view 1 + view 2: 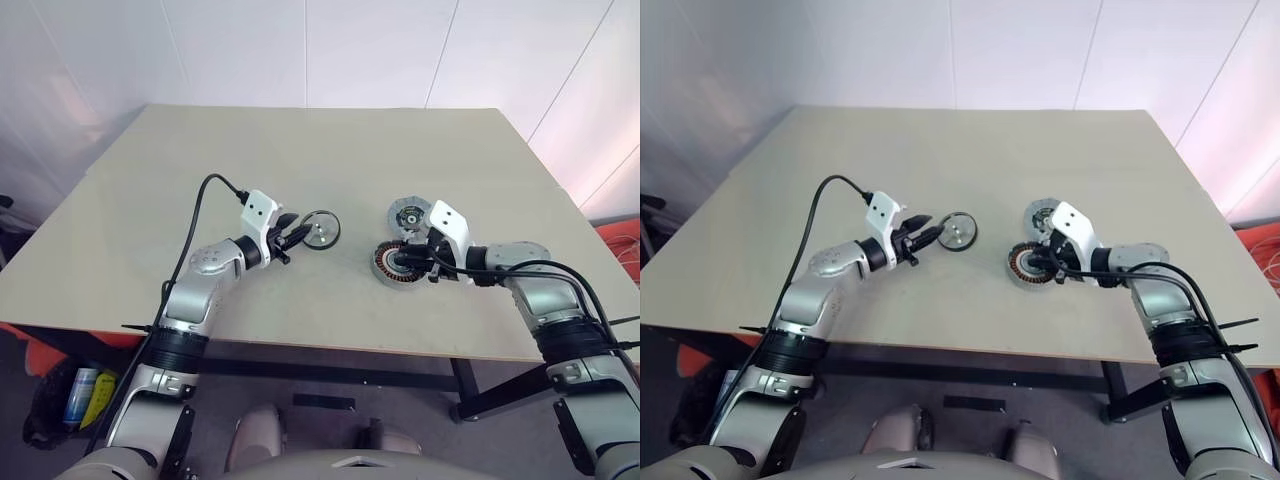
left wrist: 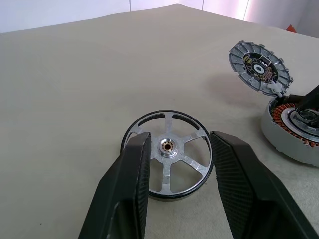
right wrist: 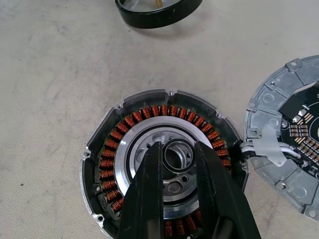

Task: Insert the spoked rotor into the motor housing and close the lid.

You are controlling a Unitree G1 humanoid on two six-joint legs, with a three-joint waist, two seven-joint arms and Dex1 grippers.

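Observation:
The spoked rotor (image 2: 168, 149) lies flat on the table, black rim and silver spokes up. My left gripper (image 2: 179, 142) is open, its fingers (image 2: 132, 174) flanking the rotor's near side well above the rim. To the right sits the motor housing (image 3: 107, 164) with its ring of copper windings. My right gripper (image 3: 177, 149) is shut on the housing's silver centre ring. The lid (image 3: 294, 149) lies beside the housing, inner face up, joined to it by short white wires. From above, the rotor (image 1: 322, 229), the housing (image 1: 385, 265) and the lid (image 1: 408, 213) sit mid-table.
The beige table (image 1: 300, 150) has bare room behind and left of the parts; its front edge runs just under my arms. A black cable (image 1: 200, 210) loops over my left forearm. A white wall stands behind. Bottles (image 1: 85, 395) sit on the floor at the left.

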